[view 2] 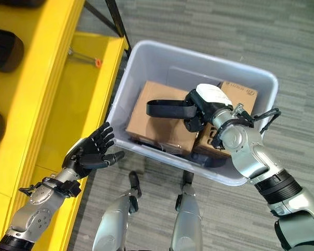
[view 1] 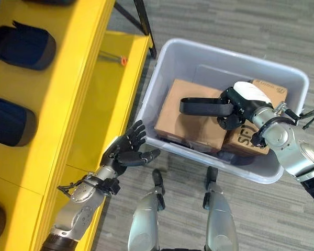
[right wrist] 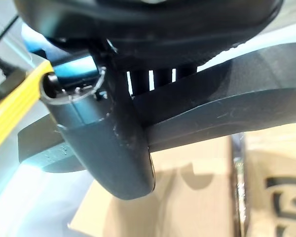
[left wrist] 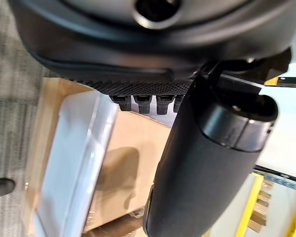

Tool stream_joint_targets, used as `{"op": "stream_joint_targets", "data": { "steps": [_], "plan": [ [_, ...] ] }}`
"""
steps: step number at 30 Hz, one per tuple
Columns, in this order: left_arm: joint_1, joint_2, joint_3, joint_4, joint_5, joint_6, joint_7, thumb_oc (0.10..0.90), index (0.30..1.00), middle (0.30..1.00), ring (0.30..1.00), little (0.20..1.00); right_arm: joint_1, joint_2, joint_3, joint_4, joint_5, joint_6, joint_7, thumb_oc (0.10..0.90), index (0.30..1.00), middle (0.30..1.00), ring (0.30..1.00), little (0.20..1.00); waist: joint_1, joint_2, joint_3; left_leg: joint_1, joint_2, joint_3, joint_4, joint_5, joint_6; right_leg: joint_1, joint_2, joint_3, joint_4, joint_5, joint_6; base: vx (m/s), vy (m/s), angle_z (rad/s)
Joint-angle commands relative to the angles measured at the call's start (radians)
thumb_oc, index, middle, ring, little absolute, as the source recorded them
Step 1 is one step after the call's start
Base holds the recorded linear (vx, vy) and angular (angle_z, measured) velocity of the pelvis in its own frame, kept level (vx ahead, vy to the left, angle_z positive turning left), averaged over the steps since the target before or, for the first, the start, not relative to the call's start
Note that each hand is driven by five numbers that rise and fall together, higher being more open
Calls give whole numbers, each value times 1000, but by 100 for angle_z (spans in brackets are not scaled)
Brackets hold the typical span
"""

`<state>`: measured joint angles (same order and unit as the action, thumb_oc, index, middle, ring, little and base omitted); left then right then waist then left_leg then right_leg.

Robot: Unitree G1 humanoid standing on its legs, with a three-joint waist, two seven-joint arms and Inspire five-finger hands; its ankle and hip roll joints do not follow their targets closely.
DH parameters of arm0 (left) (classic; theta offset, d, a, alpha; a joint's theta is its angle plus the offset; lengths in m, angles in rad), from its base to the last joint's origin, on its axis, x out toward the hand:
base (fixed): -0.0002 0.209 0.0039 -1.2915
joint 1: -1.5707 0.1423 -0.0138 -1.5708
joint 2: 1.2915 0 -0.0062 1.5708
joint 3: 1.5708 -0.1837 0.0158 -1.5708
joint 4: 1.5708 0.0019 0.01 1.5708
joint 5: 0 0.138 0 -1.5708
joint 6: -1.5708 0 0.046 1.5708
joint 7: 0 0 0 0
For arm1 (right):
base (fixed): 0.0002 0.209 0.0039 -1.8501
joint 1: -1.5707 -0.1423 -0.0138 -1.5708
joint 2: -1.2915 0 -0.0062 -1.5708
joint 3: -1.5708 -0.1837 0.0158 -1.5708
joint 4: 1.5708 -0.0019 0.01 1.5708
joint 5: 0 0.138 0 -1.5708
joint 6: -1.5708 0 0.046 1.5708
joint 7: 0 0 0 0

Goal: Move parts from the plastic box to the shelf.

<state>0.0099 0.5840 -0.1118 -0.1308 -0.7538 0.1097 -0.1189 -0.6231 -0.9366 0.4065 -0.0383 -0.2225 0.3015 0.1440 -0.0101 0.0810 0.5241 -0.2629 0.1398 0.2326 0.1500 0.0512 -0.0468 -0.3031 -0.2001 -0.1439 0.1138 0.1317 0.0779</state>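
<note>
Right robot hand (view 1: 235, 107) clamped on black part (view 1: 201, 106) over box (view 1: 162, 57), left robot hand (view 1: 128, 151) open; might slip out from loose hold.

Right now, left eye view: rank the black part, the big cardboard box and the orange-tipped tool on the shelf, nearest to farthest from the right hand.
1. Black part: held in the right hand, over the plastic box.
2. Big cardboard box: under the part, in the plastic box.
3. Orange-tipped tool: on the yellow shelf, across the box's left wall.
</note>
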Motion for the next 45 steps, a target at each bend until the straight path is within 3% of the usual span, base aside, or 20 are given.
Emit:
{"op": "stream_joint_targets", "data": {
  "steps": [1, 4, 9, 14, 19, 28, 38, 45],
  "plan": [
    [7, 15, 26, -108, 46, -51, -25, 900, 1000, 1000, 1000, 1000, -75, -33, -95, -179, 29, -118, 10, 400, 300, 300, 300, 300, -9, -18, -68, 54, 58, -35, -62, -8, -44, 43, -2, -22, 118, -208, 15, 76, 23, -2],
    [14, 12, 39, -93, 99, -52, -44, 900, 1000, 1000, 1000, 1000, -26, -39, -110, -197, 89, -136, 72, 400, 300, 300, 300, 300, -13, -29, -117, 105, 67, -34, -103, 6, -52, 102, 3, -27, 67, -195, 19, 87, 31, -5],
    [22, 41, 76, -76, 282, -133, -89, 900, 1000, 1000, 1000, 1000, 63, -38, -130, -240, 235, -159, 232, 400, 300, 300, 300, 300, -23, -52, -215, 180, 94, -32, -157, 34, -65, 189, 2, -37, 6, -169, 28, 124, 34, -6],
    [-19, 71, 111, -39, 413, -227, -74, 900, 1000, 1000, 1000, 1000, 83, -6, -98, -272, 335, -105, 384, 400, 300, 300, 300, 300, -28, -74, -296, 242, 117, -14, -197, 48, -80, 259, -8, -53, -56, -141, 44, 93, 26, -8],
    [-70, 100, 116, -22, 483, -293, -75, 900, 1000, 1000, 1000, 1000, 92, 28, -46, -286, 378, -40, 435, 400, 300, 300, 300, 300, -33, -93, -340, 290, 122, -5, -218, 45, -86, 312, -11, -57, -106, -116, 54, 71, -3, -1],
    [-144, 149, 112, -36, 555, -374, -69, 900, 1000, 1000, 1000, 1000, 90, 60, 1, -251, 380, 19, 466, 400, 300, 300, 300, 300, -45, -117, -390, 351, 125, 12, -237, 22, -93, 372, -11, -57, -191, -72, 77, 27, -15, -1],
    [-159, 207, 55, -65, 500, -375, -277, 900, 1000, 1000, 1000, 1000, 32, 47, 0, -236, 335, 24, 470, 400, 300, 300, 300, 300, -56, -110, -410, 376, 124, 33, -237, 4, -92, 384, -14, -44, -201, -67, 87, 7, 3, -3],
    [-95, 296, 115, -42, 400, -378, -381, 900, 1000, 1000, 1000, 1000, 59, 9, -47, -235, 307, 13, 482, 400, 300, 300, 300, 300, -63, -94, -416, 387, 120, 48, -237, 2, -90, 387, -13, -32, -201, -64, 90, 14, 34, -3]
  ]
}}
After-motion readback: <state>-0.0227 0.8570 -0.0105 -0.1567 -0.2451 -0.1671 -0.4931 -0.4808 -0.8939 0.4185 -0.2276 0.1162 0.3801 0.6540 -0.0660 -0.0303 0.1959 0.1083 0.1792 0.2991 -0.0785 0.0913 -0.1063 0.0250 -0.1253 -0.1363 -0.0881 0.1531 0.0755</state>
